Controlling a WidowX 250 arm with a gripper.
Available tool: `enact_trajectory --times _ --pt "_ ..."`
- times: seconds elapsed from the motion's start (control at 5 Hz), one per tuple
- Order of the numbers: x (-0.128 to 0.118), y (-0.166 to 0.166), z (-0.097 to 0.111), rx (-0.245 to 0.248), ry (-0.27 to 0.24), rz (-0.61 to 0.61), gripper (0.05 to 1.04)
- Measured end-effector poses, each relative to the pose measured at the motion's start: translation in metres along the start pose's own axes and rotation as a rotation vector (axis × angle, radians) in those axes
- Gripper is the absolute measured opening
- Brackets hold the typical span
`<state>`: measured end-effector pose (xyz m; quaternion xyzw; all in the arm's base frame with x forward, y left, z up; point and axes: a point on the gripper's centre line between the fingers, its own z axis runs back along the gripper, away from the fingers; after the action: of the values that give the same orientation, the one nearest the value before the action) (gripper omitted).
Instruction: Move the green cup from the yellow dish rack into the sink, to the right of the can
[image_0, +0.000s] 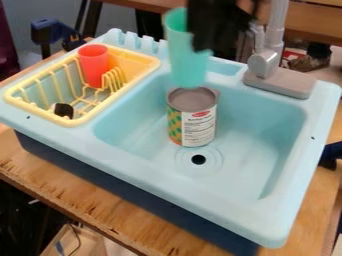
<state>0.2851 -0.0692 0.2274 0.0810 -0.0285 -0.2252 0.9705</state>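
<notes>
In the camera view, my black claw (202, 41) was closed on a tall turquoise plastic cup (182, 57), which hung upright with its base by the top of a labelled metal can (192, 120); I could not tell whether they touched. The can stood in a light-blue plastic toy sink (264, 212), just behind the round drain (198, 159). Left of the can, a yellow plastic dish rack (137, 48) held a red plastic cup (93, 62); a grey faucet (264, 62) rose behind it to the right.

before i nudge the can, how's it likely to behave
The can looks stiff, with a metal-like rim, so it probably won't squash. Standing upright, it may slide under a low push but tip under a high one. Its round side could roll if toppled.
</notes>
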Motion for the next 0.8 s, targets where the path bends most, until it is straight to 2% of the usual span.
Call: enact_trajectory --times 0.2,0.4,0.6,0.8 --pt "0.017 -0.046 -0.013 -0.034 0.008 -0.161 0.081" --pt "0.031 -0.067 -0.023 -0.037 -0.032 -0.211 0.081" --pt "0.036 -0.072 -0.044 -0.039 -0.078 -0.242 0.081" --pt "0.041 -0.073 -0.065 -0.069 -0.082 -0.274 0.081"
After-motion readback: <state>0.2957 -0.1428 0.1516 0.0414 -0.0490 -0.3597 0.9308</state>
